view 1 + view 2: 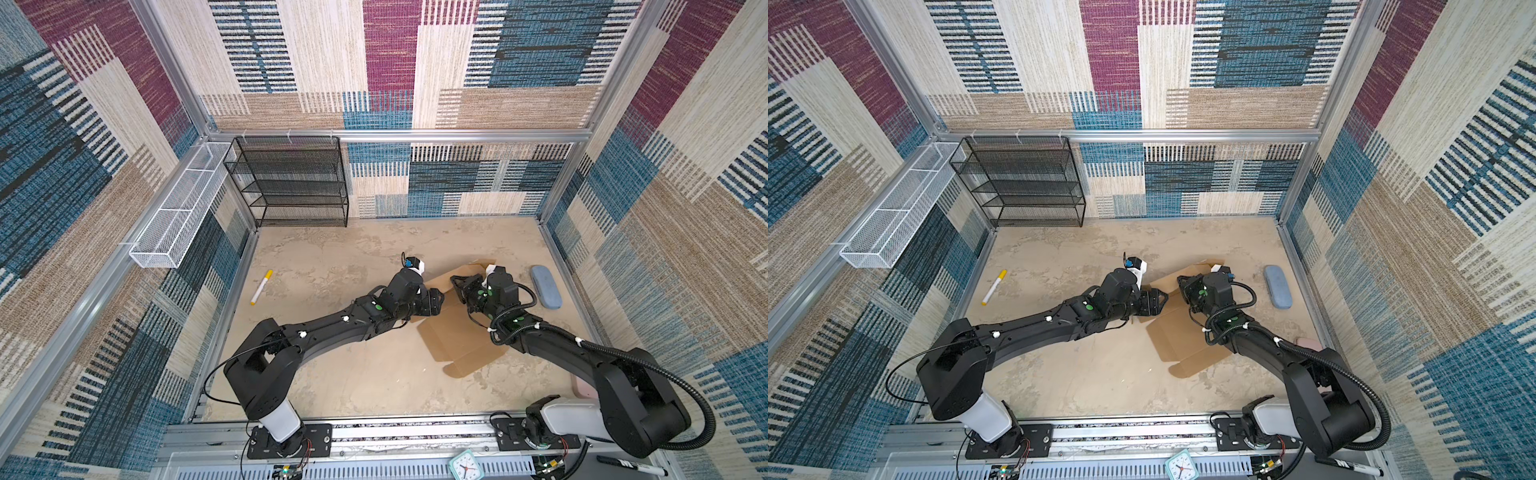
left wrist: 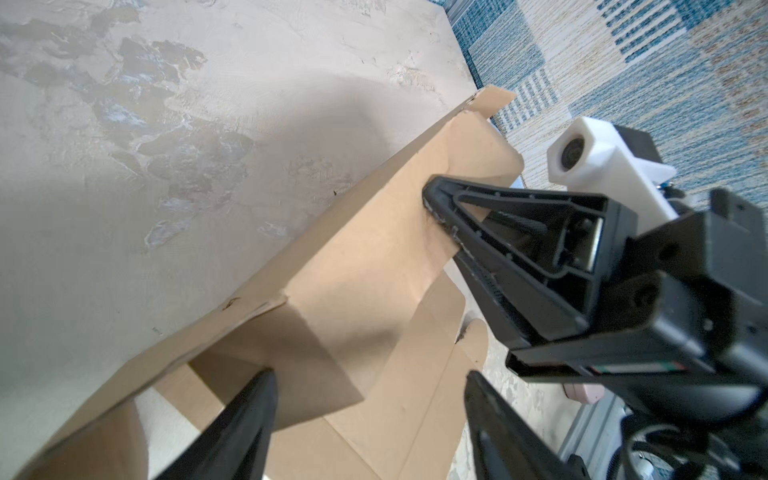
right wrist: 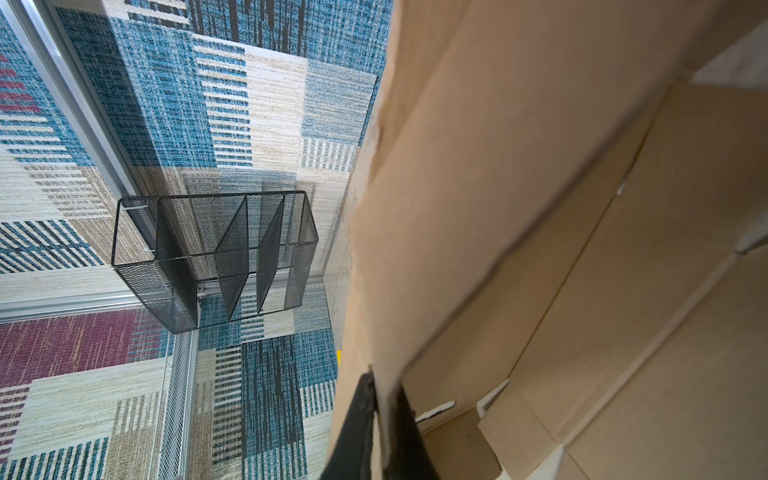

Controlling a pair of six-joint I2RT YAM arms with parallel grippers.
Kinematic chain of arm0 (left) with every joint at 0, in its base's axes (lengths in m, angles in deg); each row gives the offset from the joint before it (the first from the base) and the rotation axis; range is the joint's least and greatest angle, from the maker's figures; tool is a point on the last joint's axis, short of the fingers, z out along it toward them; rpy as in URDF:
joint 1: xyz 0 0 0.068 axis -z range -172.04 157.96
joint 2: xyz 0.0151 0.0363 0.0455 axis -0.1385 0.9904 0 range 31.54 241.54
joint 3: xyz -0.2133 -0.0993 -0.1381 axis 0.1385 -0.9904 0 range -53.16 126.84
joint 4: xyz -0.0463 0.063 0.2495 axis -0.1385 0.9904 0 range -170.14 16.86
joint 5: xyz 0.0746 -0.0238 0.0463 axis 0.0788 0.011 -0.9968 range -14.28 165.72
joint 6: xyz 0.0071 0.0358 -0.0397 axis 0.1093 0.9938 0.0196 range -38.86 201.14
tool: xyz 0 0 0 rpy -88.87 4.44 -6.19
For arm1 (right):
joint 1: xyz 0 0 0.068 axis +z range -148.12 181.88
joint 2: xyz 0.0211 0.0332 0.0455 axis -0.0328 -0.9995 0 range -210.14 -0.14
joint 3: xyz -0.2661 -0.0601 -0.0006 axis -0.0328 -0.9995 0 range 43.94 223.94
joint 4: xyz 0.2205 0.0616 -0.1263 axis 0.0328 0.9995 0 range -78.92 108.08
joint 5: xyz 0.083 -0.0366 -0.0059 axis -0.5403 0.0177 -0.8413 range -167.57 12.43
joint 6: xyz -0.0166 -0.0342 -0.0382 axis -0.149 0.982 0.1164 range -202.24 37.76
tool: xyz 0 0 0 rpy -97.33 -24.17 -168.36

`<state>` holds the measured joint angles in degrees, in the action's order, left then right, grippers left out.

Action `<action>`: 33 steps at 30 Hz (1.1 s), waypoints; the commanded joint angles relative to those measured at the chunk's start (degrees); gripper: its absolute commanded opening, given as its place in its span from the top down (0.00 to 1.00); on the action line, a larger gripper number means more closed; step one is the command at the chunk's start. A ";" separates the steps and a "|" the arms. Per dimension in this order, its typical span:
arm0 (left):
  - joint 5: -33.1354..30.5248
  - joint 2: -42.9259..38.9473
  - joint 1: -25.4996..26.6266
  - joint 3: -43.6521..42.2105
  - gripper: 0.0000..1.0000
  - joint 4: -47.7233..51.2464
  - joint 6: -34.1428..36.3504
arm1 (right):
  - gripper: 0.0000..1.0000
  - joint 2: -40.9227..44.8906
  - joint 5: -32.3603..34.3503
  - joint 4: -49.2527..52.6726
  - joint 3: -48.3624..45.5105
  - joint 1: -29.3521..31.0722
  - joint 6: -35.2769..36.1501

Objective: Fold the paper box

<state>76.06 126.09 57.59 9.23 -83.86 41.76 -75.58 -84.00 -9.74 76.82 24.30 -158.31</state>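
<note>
The paper box [image 1: 461,336] [image 1: 1187,340] is a flat brown cardboard sheet with flaps, lying right of the table's middle, its far edge lifted. My right gripper [image 1: 454,281] [image 1: 1180,281] is shut on that raised far flap; in the right wrist view [image 3: 384,384] both fingers pinch the cardboard edge [image 3: 582,208]. My left gripper [image 1: 439,297] [image 1: 1163,297] reaches in from the left at the sheet's left edge. In the left wrist view it [image 2: 370,374] stands open, with a folded side flap [image 2: 353,266] just beyond its fingertips and the right gripper's fingers [image 2: 440,208] on the flap.
A yellow marker [image 1: 262,286] lies at the left, and a blue case [image 1: 546,286] at the right by the wall. A black mesh rack [image 1: 291,183] and a white mesh basket [image 1: 178,208] stand at the back left. A small clock [image 1: 465,465] and a black marker [image 1: 631,465] sit on the front rail.
</note>
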 commanded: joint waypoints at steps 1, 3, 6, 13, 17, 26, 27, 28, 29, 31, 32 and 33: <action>-0.97 -0.84 -0.06 -1.47 0.29 -6.21 -1.70 | 0.90 -0.21 -1.53 4.95 -0.53 0.09 -0.13; -1.20 -1.50 -0.10 -2.50 0.33 -8.51 -2.08 | 0.90 -0.23 -1.73 4.39 -0.95 0.09 -0.39; -1.39 -1.90 -0.15 -4.61 0.37 -12.55 -3.30 | 0.90 -0.18 -1.82 3.81 -1.37 0.09 -0.67; -0.67 -1.47 -0.43 -7.52 0.46 -19.50 -5.32 | 0.90 0.32 -2.50 3.07 -2.13 0.09 -1.25; -2.42 -1.95 -0.54 -6.57 0.41 -15.47 -3.31 | 0.89 1.16 -1.68 4.36 -2.04 0.09 -1.01; -1.92 0.77 -0.59 -5.00 0.42 -16.29 -3.64 | 0.89 0.94 -2.48 4.62 -1.60 0.09 -1.45; -1.92 0.80 -0.58 -5.15 0.45 -16.76 -3.61 | 0.90 1.13 -2.42 4.60 -1.59 0.09 -1.45; -1.92 0.86 -0.58 -5.26 0.48 -17.10 -3.55 | 0.89 1.36 -2.35 4.86 -1.59 0.09 -1.45; -2.00 0.84 -0.58 -5.35 0.50 -17.23 -3.66 | 0.89 1.51 -2.21 4.99 -1.59 0.09 -1.47; -1.75 0.75 -0.62 -5.44 0.54 -18.11 -3.93 | 0.89 1.68 -2.16 5.12 -1.51 0.10 -1.53; -1.67 0.65 -0.67 -5.60 0.56 -18.51 -4.13 | 0.89 1.54 -2.16 5.24 -1.51 0.14 -1.61; -1.58 0.48 -0.67 -5.91 0.58 -19.33 -4.29 | 0.89 1.54 -2.15 5.39 -1.43 0.09 -1.70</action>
<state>73.26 126.74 56.95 3.62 -98.59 37.83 -73.94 -84.51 -10.01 75.18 24.27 -159.62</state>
